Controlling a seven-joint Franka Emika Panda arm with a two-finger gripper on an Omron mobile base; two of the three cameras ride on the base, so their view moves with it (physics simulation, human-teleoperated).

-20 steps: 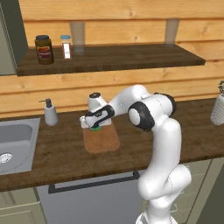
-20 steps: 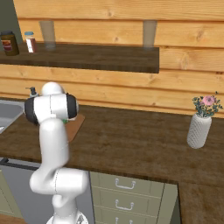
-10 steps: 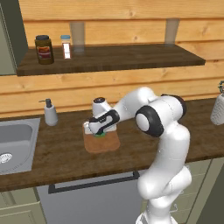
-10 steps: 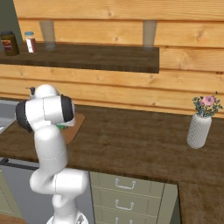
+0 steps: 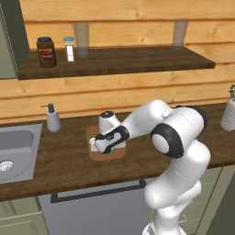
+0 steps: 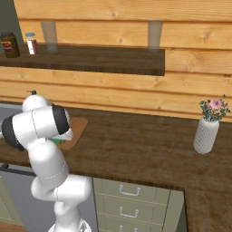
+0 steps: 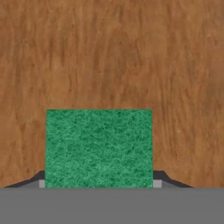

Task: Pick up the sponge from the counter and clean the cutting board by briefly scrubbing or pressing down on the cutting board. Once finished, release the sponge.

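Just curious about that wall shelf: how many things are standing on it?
4. A dark jar and a small white bottle stand at its left end, a clear glass is right beside them, and another glass is near its right end.

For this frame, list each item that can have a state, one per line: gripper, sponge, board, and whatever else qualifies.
Two-finger gripper: jaws shut on the sponge, low over the board.
Small green-topped sponge: held between the jaws, over the board; contact with it cannot be told.
Light reddish-brown wooden cutting board: flat on the counter.
Dark brown wood-grain counter: carries the board.
Steel sink: no water visible.
White vase with flowers: upright.
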